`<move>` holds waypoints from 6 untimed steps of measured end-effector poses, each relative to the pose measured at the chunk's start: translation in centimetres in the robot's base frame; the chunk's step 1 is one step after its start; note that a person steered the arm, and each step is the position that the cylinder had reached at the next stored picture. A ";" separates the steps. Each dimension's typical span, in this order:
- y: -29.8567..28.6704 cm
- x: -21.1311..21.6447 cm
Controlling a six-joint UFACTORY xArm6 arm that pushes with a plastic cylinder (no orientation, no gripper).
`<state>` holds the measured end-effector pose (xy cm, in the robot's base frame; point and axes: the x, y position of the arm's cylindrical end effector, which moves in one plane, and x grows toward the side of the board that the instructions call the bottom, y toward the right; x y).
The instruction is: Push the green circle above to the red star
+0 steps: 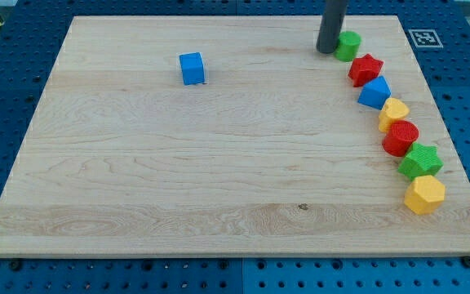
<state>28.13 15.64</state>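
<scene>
- Bench (137, 188): a wooden board lying on a blue perforated surface. Its lower and central areas carry no blocks.
- Lower right of the frame: a yellow hexagonal block (424, 194) lies nearest the bottom edge, with a green star (420, 161) touching it just above.
- Middle right: the chain of blocks runs up the right side as a curved row, namely a red circle (401, 137), a small yellow block (394, 111) whose shape is hard to make out, and a blue block (374, 93), probably a triangular prism. Each appears to touch its neighbour.
- Upper right: the red star (365, 69) sits above the blue block. The green circle (348, 45) lies just above and to the left of it, touching or nearly touching.
- Upper left: a blue cube (192, 68) stands alone, well apart from everything else.
- Hand: none is fitted, so nothing can be gripped or held. My tip (328, 51) rests against the left side of the green circle, near the top edge of the bench.
- Status, as a judgement: the green circle looks already at or close to its place above the red star.
- Risk: a further push rightward would drive the green circle toward the bench's top right edge, or past the star.
- Risk: a downward component would press the circle into the red star and disturb the chain below it.
</scene>
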 end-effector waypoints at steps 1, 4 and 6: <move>0.0 0.0; -13.4 -0.5; -23.9 -0.5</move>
<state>27.61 -8.27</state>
